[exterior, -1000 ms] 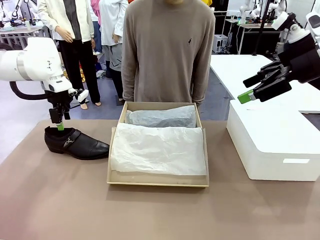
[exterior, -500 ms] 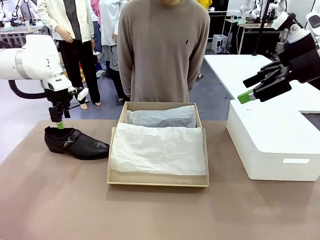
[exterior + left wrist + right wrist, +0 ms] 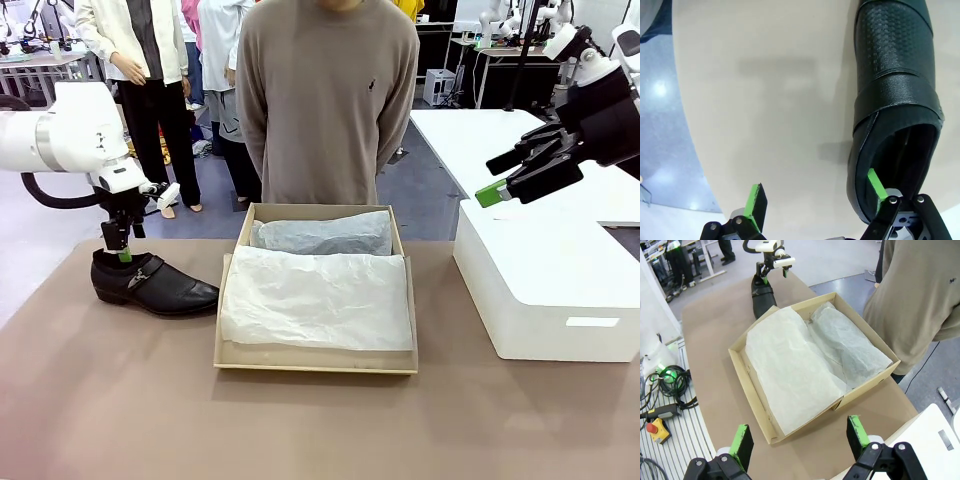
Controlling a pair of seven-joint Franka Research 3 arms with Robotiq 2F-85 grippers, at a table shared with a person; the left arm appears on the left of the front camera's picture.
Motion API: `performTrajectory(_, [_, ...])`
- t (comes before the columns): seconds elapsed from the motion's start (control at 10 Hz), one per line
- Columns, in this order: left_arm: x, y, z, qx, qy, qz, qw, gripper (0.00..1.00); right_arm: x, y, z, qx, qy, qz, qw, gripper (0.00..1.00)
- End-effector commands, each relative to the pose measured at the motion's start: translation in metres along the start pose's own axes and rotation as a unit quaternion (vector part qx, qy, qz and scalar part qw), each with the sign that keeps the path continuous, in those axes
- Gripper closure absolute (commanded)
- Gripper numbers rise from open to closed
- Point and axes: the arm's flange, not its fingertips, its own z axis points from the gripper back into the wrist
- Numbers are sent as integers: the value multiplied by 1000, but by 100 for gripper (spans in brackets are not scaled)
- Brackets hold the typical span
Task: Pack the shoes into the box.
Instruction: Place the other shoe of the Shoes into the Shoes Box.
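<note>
One black dress shoe (image 3: 155,285) on counter (image 3: 120,400); left tool (image 3: 122,250) wide open, one pad (image 3: 876,184) inside heel opening; right tool (image 3: 497,178) wide open, empty.

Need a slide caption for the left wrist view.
Open left gripper straddles the heel rim of a black leather shoe on the tan table, one green pad inside the opening, one outside.

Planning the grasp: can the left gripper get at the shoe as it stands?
Probably yes. The left gripper is open right at the heel of the shoe, one finger apparently inside the opening and the other outside the collar, with nothing in between.
</note>
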Motion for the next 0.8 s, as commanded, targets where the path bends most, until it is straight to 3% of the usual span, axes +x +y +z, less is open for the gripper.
performTrajectory(0.0, [-6, -3, -11, -10, -4, -18, 1000, 0, 1, -3, -2, 8, -12, 10, 1000, 0])
performTrajectory(0.5, [-4, 0, -18, -86, 1, -7, 996, 0, 1, -3, -2, 8, -12, 10, 1000, 0])
performTrajectory(0.7, [-4, 0, -21, -88, 3, 2, 996, 0, 1, -3, -2, 8, -12, 10, 1000, 0])
